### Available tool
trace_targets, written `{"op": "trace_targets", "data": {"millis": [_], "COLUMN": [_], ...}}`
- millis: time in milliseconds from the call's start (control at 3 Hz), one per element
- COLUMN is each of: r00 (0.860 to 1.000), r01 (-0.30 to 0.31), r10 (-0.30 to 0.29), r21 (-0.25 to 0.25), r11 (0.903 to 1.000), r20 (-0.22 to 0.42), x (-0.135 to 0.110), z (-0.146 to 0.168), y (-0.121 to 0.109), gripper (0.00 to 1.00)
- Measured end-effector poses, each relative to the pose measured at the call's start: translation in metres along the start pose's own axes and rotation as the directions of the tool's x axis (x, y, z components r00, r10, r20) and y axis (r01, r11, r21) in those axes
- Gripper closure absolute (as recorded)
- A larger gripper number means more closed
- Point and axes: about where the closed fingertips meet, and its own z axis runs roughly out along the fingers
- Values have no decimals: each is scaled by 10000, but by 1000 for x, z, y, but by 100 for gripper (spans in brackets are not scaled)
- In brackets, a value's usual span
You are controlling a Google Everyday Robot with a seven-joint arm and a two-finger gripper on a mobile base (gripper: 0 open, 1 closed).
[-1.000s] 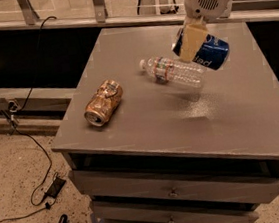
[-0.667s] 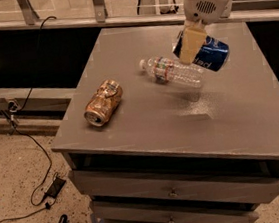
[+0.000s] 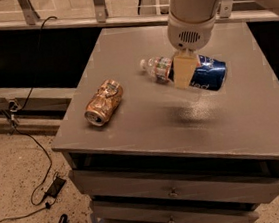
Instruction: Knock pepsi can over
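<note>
The blue pepsi can [image 3: 209, 75] is held on its side above the grey table top [image 3: 145, 118], right of the middle, with white lettering facing me. My gripper [image 3: 184, 69] hangs from the white arm [image 3: 190, 12] directly at the can's left end and covers that end. It also sits between the can and the clear plastic bottle.
A clear plastic bottle [image 3: 156, 67] lies on its side just left of the gripper. A dented gold-orange can [image 3: 104, 102] lies near the table's left front edge. The table is a drawer cabinet [image 3: 174, 192]. Cables [image 3: 30, 146] lie on the floor at left.
The pepsi can, held tilted in the gripper before, is now held on its side above the table. The gripper has come down a little with it. The bottle and gold can stayed put.
</note>
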Motion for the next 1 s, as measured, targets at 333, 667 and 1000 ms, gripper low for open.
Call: {"op": "trace_targets", "data": {"millis": [333, 667, 1000], "r00": [9955, 9911, 9853], "r01": [492, 968, 1432], "r10": [-559, -1111, -1594], "r21": [-866, -1760, -2130], "r11": [9950, 9796, 9665], "r20": [-763, -736, -611], "x": [2, -7, -17], "z": [27, 49, 61], "y": [39, 62, 77], "gripper": [100, 100, 82]}}
